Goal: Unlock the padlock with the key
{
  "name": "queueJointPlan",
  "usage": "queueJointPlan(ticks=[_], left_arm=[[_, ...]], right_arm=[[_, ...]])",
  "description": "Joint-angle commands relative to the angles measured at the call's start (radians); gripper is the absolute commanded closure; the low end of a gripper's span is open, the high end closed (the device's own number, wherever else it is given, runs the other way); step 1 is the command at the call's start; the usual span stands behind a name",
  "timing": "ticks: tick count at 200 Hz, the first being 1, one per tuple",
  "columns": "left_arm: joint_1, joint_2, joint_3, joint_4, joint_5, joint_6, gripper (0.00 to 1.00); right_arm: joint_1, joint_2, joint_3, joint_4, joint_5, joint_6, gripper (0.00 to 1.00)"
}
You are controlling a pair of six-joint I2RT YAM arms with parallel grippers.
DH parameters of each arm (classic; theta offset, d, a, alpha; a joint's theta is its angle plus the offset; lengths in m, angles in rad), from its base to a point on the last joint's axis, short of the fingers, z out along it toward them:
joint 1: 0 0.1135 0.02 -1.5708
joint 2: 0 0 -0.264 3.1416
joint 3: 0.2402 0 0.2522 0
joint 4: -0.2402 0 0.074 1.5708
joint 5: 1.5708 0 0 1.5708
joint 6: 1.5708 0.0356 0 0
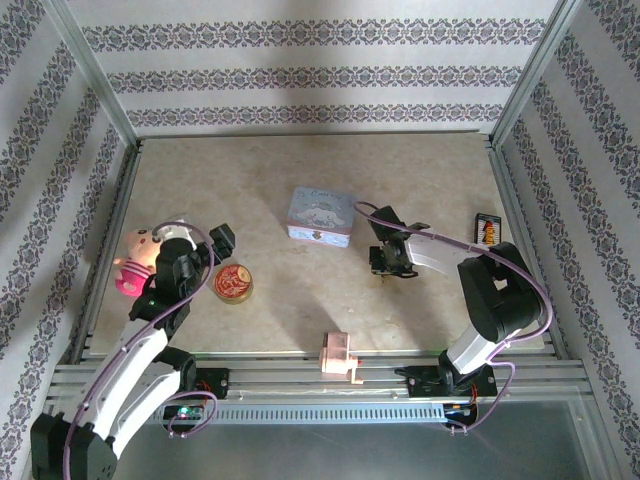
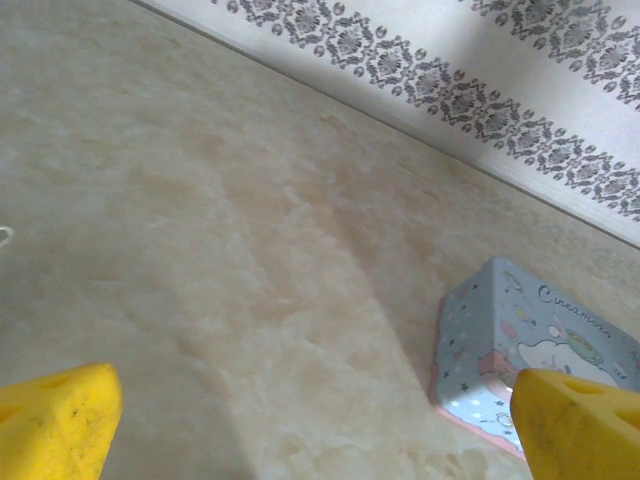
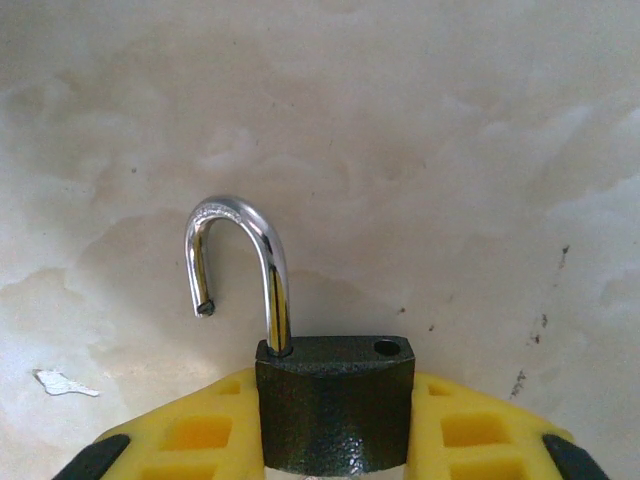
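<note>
clearly the right tool (image 3: 335, 435) is clenched on the padlock (image 3: 335, 395), pinning its dark body just above the bench (image 3: 450, 150) so it cannot twist. the shackle (image 3: 262, 240) stands swung out, its free end clear of its hole. the left tool (image 2: 320, 425) hangs released near the blue tin (image 2: 520, 340). a round tin (image 1: 233, 284), pink toy (image 1: 135, 262) and pink block (image 1: 340, 355) lie well apart, blocking nothing.

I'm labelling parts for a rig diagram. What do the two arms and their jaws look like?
Both the left arm and the right arm have white link shells between black joint housings, with a mauve cable looped loosely along each. The jaws are bright yellow plastic. The right pair shows moulded rectangular recesses and black corners.
</note>
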Motion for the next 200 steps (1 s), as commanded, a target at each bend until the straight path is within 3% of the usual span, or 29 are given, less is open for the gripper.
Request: queueJointPlan(ticks=[1, 30, 73, 97, 116, 137, 148, 166, 200], left_arm=[[0.014, -0.058, -0.018, -0.128, -0.076, 0.029, 0.01], [0.015, -0.085, -0.069, -0.119, -0.145, 0.037, 0.01], [0.013, -0.084, -0.182, 0.112, -0.136, 0.135, 0.01], [0.014, -0.085, -0.221, 0.280, -0.084, 0.263, 0.01], [0.016, -0.082, -0.214, 0.310, -0.090, 0.337, 0.01], [0.019, -0.043, -0.247, 0.430, -0.095, 0.408, 0.01], [0.023, -0.024, -0.261, 0.491, -0.046, 0.468, 0.01], [0.025, 0.024, -0.282, 0.585, 0.013, 0.531, 0.01], [0.040, 0.163, -0.293, 0.707, 0.083, 0.592, 0.01]], right_arm=[[0.029, 0.060, 0.027, 0.103, -0.036, 0.014, 0.89], [0.038, 0.083, 0.041, 0.087, -0.023, 0.016, 0.69], [0.050, -0.004, 0.042, 0.033, 0.032, -0.001, 0.47], [0.051, -0.129, 0.015, 0.013, 0.068, -0.005, 0.43], [0.050, -0.252, -0.023, 0.017, 0.100, -0.014, 0.38], [0.045, -0.402, -0.091, 0.048, 0.173, -0.040, 0.27], [0.032, -0.472, -0.128, 0.065, 0.212, -0.052, 0.22], [0.006, -0.570, -0.179, 0.078, 0.249, -0.062, 0.02], [-0.026, -0.714, -0.286, 0.156, 0.317, -0.107, 0.02]])
